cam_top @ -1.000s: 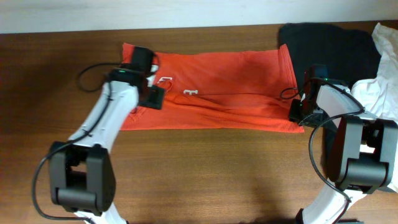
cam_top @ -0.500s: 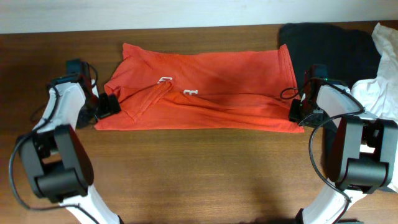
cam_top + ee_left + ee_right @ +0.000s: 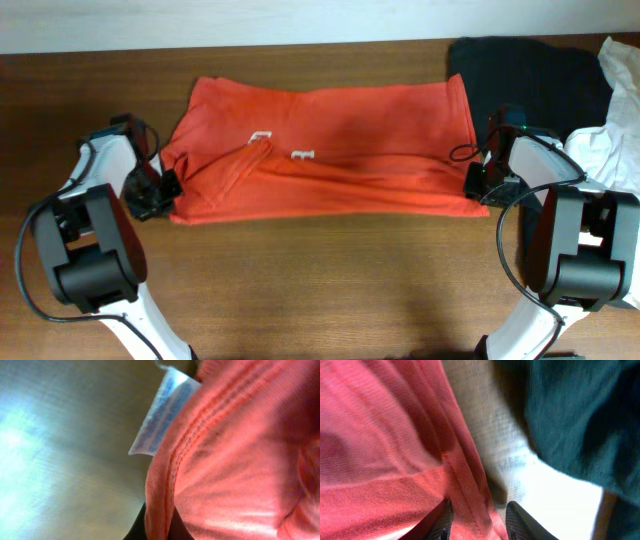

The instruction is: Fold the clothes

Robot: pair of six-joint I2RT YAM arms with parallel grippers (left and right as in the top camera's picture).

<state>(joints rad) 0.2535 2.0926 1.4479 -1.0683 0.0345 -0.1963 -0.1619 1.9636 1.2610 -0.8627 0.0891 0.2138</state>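
Bench (image 3: 320, 300) of brown wood carries everything we see. Across its far middle lies the red-orange T-shirt (image 3: 330, 150), spread flat and wide, its white lettering (image 3: 262, 136) facing up. A black garment (image 3: 530, 75) sits at the far right corner, touching the shirt's edge, with a white garment (image 3: 620, 110) heaped beside it. Our right tool (image 3: 480, 525) stands at the shirt's near right corner, fingers drawn in on the hem (image 3: 465, 485). Our left tool (image 3: 160, 188) meets the near left corner. Cloth and a small label (image 3: 160, 415) fill its camera, and its fingers are closed on the shirt.
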